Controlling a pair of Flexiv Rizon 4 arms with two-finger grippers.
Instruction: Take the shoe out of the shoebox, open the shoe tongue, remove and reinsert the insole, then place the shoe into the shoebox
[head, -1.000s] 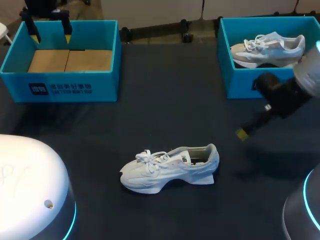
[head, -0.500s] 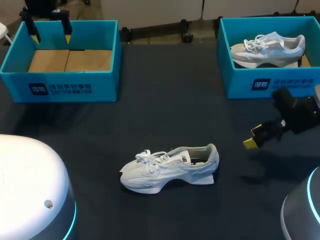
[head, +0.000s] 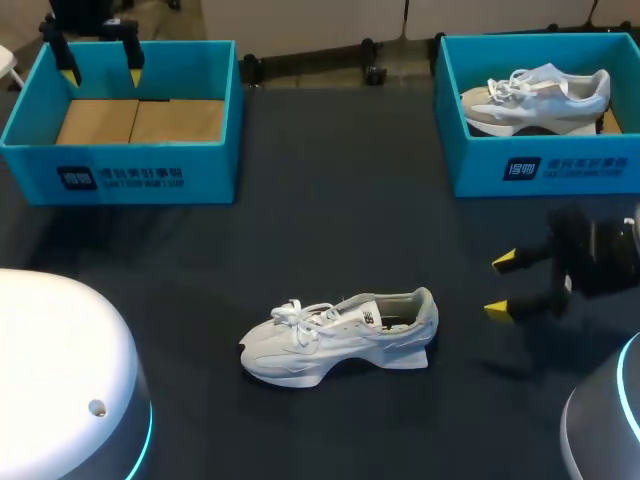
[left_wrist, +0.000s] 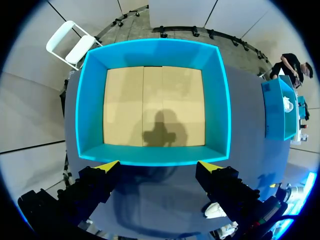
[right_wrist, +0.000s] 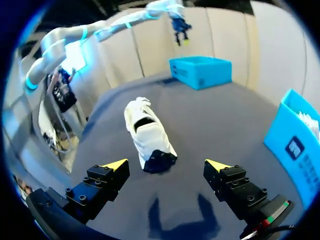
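A white shoe (head: 340, 338) lies on its sole in the middle of the dark table, toe to the left, heel to the right. In the right wrist view the shoe (right_wrist: 147, 135) lies ahead of my right gripper (right_wrist: 166, 164), heel nearest, a short way off. That right gripper (head: 500, 285) stands open low over the table, right of the heel. My left gripper (head: 100, 60) hangs open above the far edge of the empty blue shoebox (head: 30, 110). From the left wrist view, the left gripper (left_wrist: 159, 165) looks down into this shoebox (left_wrist: 222, 100), which shows only its cardboard floor.
A second blue box (head: 450, 110) at the back right holds another pale shoe (head: 535, 100). White robot bases sit at the front left (head: 60, 380) and front right (head: 610, 420).
My right gripper has drawn back from beside the right box toward the front right and turned, so both yellow tips now point left at the shoe. The left arm and the shoe have not moved.
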